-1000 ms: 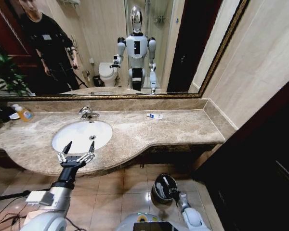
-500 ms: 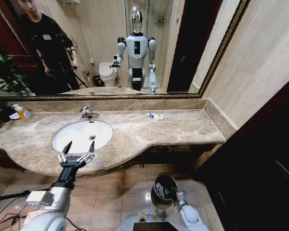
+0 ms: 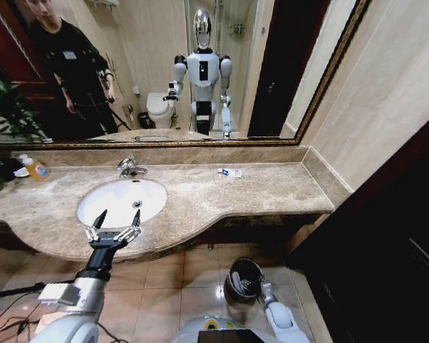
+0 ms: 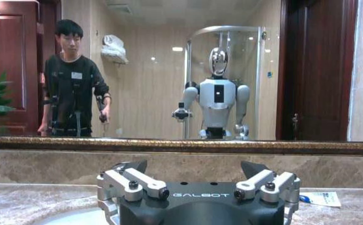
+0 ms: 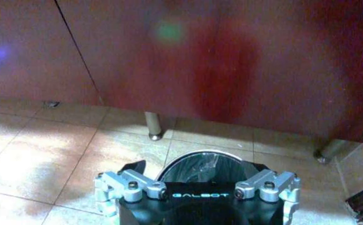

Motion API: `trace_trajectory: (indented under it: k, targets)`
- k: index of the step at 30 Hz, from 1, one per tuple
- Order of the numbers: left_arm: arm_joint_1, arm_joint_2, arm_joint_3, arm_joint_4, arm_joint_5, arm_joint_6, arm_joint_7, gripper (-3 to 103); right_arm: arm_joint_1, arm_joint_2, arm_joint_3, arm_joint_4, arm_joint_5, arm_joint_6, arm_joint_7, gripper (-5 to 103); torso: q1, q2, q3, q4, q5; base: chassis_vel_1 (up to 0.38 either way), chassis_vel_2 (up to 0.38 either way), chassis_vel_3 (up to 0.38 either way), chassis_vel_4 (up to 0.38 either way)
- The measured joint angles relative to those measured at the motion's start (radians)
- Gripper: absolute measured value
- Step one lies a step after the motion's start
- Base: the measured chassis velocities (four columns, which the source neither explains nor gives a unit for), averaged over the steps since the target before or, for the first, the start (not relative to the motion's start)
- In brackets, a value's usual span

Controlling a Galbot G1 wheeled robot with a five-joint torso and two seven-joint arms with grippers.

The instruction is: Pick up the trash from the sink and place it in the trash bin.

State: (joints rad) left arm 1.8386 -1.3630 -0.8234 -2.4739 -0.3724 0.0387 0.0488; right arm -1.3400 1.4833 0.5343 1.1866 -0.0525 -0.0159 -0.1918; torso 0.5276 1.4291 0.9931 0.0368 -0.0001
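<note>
Over the worktop's front edge, my left jaws [image 3: 114,227] hang spread apart before the sink [image 3: 121,201]. Down by the floor, my right jaws [image 5: 197,180] stand apart above the trash bin [image 3: 243,275]. A blue-printed packet [image 3: 229,172] lies on the worktop [image 3: 272,187], well apart from the faucet [image 3: 129,168]; an orange-liquid bottle [image 3: 34,168] stands far left.

"GALBOT" in white on the left pincer [image 4: 194,176] body, "GALBOT" again on the right pincer [image 5: 197,173] body
</note>
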Motion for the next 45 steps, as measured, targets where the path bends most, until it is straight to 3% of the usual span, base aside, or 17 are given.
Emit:
trace_trajectory:
  k: [30, 37, 45]
  targets:
    - [0.0, 0.0, 0.0, 0.0, 0.0, 0.0, 0.0, 100, -0.002, 0.004, 0.003, -0.001, 0.009, 0.005, 0.02, 100, 0.0, 0.0, 0.0, 0.0, 0.0001, 0.0, 0.0, 0.0, 0.0]
    - [0.0, 0.0, 0.0, 0.0, 0.0, 0.0, 0.0, 100, -0.058, -0.004, 0.003, 0.118, 0.039, -0.002, 0.021, 100, 0.0, 0.0, 0.0, 0.0, 0.0001, 0.0, 0.0, 0.0, 0.0]
    - [0.0, 0.0, 0.0, 0.0, 0.0, 0.0, 0.0, 100, -0.124, -0.019, 0.002, 0.39, 0.091, -0.089, 0.027, 100, 0.0, 0.0, 0.0, -0.0001, 0.0002, 0.0, 0.0, 0.0, 0.0]
